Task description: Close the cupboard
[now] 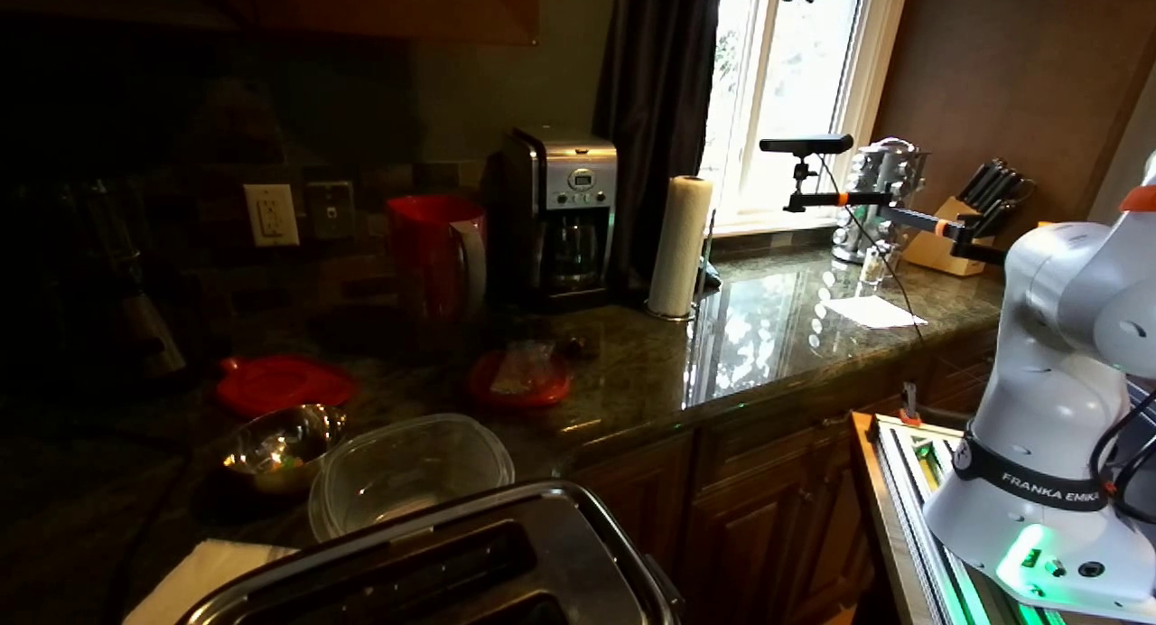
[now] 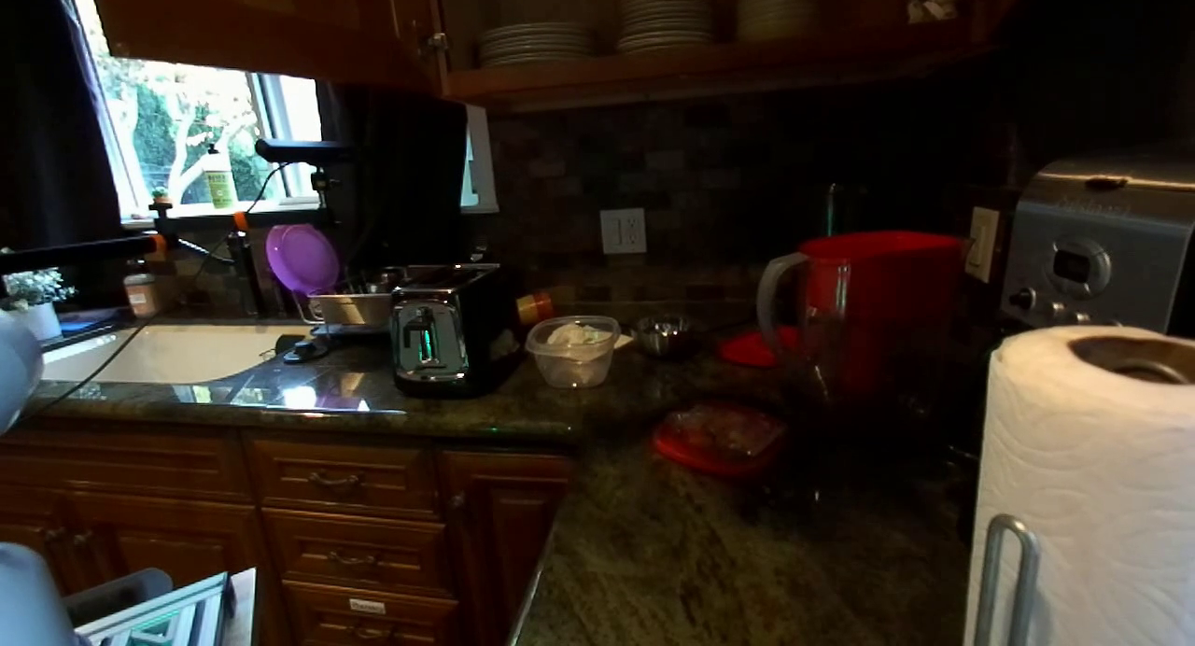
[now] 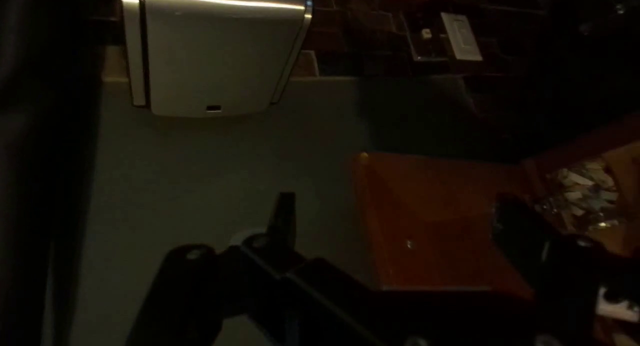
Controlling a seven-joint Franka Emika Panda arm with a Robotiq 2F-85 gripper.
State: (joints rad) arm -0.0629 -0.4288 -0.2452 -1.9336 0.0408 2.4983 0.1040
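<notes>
The cupboard (image 2: 691, 72) is a reddish-brown wall cabinet, open in an exterior view with stacked plates inside. One door (image 2: 252, 30) stands swung open at its left. Another open door (image 1: 406, 6) shows at the top of an exterior view and in the dark wrist view (image 3: 445, 221), with a small bumper at its corner and a metal dot on its face. The wrist picture stands upside down. My gripper (image 3: 397, 213) is open with nothing between its fingertips; the door appears behind the gap and the right finger. Contact cannot be told. The exterior views do not clearly show the gripper.
A coffee maker (image 1: 573, 209) shows also in the wrist view (image 3: 220, 56). A red pitcher (image 1: 433, 255), paper towel roll (image 1: 679, 246), toaster (image 2: 446, 329), clear tub (image 2: 572, 352), metal bowl (image 2: 663, 335) and red lids (image 1: 284, 383) stand on the counter. A dark curtain (image 1: 655, 110) hangs by the window.
</notes>
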